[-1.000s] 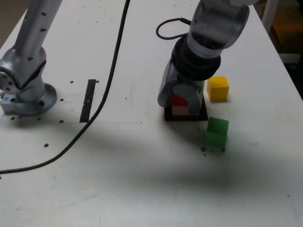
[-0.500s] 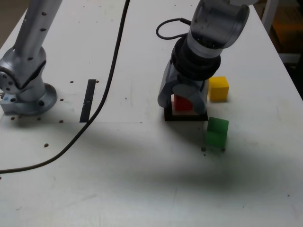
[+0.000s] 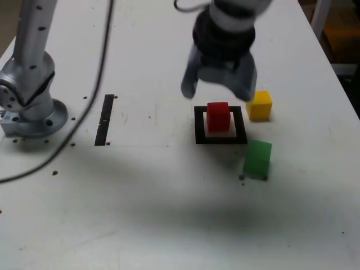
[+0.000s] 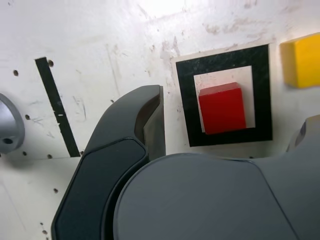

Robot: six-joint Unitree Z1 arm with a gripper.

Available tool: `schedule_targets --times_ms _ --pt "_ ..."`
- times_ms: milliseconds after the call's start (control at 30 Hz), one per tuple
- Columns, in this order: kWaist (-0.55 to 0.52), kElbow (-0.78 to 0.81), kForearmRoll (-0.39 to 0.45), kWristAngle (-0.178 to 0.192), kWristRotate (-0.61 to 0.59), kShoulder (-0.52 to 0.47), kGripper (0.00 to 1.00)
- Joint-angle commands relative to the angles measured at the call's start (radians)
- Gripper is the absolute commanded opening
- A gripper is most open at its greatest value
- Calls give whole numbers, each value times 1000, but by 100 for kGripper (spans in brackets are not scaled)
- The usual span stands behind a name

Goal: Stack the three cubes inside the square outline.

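The red cube (image 3: 218,116) rests inside the square outline (image 3: 220,139), slightly off its centre, with nothing gripping it. My gripper (image 3: 218,93) hovers open above and just behind the cube, its two fingers spread wider than the cube. In the wrist view the red cube (image 4: 222,108) lies in the outline (image 4: 222,62) between the dark fingers (image 4: 145,120). The yellow cube (image 3: 259,105) stands on the table just to the exterior view's right of the outline, and it shows at the wrist frame's edge (image 4: 302,60). The green cube (image 3: 258,158) sits nearer the camera, beside the outline's front right corner.
The arm's grey base (image 3: 31,107) is bolted at the exterior view's left. A straight black tape strip (image 3: 104,119) lies beside it. A dark cable (image 3: 84,115) trails across the table's left part. The table's right edge (image 3: 340,79) runs well to the right of the yellow cube.
The gripper opened, released the red cube inside the outline and rose away from it. The cable swung to the exterior view's left. Yellow and green cubes stayed put.
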Motion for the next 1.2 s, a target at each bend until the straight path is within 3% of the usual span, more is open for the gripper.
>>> schedule_targets --times_ms 0,167,300,533,733,1167 --pt "-8 -44 36 14 2 -1 100" --pt "-15 -215 133 39 11 56 99" --pt "10 -394 203 46 21 158 99" --pt "85 -580 243 10 20 307 99" --pt "125 -628 245 -51 15 377 98" --pt "148 -566 246 -87 -1 397 95"
